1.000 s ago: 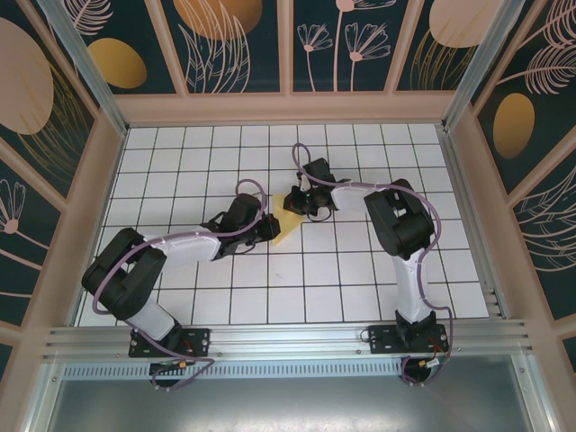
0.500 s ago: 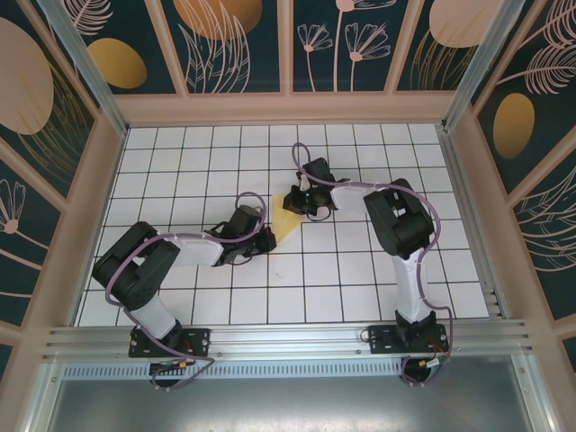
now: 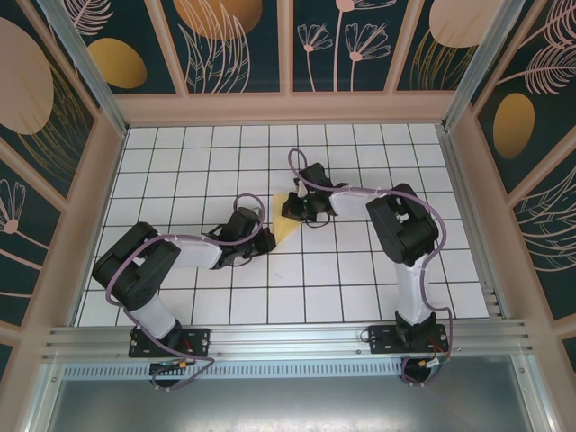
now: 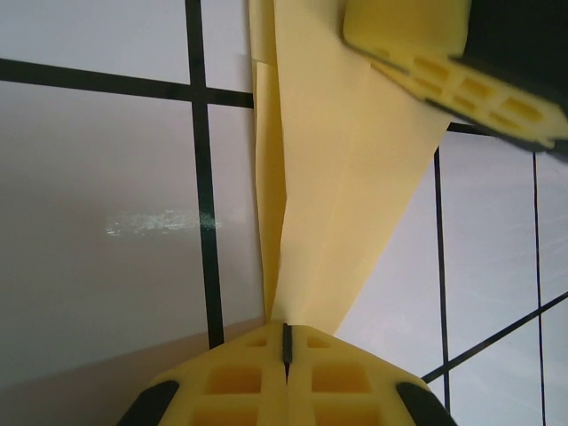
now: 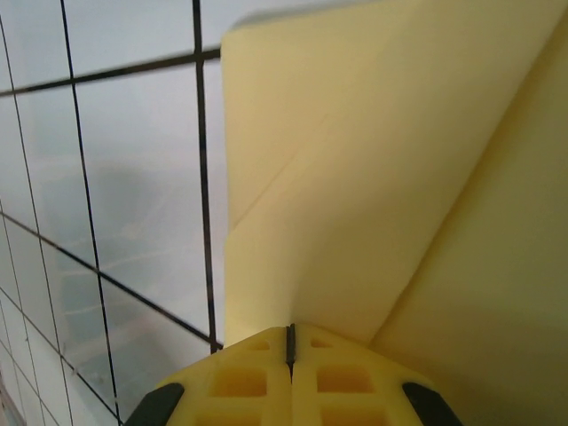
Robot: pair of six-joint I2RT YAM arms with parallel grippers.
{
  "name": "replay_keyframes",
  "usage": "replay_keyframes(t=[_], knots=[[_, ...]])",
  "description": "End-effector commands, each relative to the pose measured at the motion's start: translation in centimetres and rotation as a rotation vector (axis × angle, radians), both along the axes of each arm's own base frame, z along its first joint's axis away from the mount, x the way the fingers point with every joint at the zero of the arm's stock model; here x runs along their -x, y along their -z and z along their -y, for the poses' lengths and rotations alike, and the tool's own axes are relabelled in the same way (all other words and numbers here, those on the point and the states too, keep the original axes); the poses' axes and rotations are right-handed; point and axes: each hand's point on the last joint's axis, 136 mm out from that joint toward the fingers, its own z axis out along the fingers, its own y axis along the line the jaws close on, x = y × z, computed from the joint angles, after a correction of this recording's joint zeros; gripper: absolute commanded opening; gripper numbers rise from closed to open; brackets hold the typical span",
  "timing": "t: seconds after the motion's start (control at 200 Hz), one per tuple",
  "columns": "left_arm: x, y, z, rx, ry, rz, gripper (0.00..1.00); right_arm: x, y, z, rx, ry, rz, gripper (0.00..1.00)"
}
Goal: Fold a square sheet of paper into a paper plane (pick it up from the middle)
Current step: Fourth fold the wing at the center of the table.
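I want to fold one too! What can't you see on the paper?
Top view: paper too small for creases; ends hidden under left gripper and right gripper.
Left wrist: top cut off by edge; right gripper's finger covers a corner.
Right wrist: blurred; runs off the right edge.

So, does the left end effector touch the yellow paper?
Touching. In the left wrist view the yellow paper narrows straight into the seam of the shut left end effector.

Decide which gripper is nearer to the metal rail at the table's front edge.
Left. The left gripper pinches the yellow paper at its near end, closer to the rail; the right gripper pinches the paper's far side, farther back.
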Motion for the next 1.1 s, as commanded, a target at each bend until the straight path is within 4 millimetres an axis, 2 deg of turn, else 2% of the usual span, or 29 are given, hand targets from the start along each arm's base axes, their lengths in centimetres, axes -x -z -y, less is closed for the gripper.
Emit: replay_keyframes(t=[0.0,0.36,0.475,0.66,0.911,0.976,1.096], knots=[[1.7,2.4,-1.3,-0.055,-0.002,-0.086,0.00,2.1,-0.4,-0.4,0.004,-0.012,-0.024,0.03],[1.7,2.3,-1.2,-0.056,-0.003,-0.085,0.00,6.1,0.6,-1.9,-0.019,-0.092,-0.090,0.03],[1.7,2.3,-1.3,-0.058,-0.004,-0.085,0.00,6.7,0.2,-1.9,-0.029,-0.105,-0.092,0.03],[1.7,2.3,-1.3,-0.060,-0.004,-0.086,0.00,6.4,-0.6,-1.5,-0.026,-0.098,-0.068,0.03],[1.9,2.0,-1.0,-0.040,0.010,-0.088,0.00,3.3,-3.5,-0.1,-0.018,-0.008,0.045,0.03],[1.9,1.9,-0.9,-0.037,0.014,-0.086,0.00,3.2,-3.5,-0.1,-0.013,-0.007,0.048,0.03],[2.0,1.9,-0.9,-0.035,0.015,-0.088,0.00,4.3,-2.4,-0.4,-0.009,-0.041,0.015,0.03]])
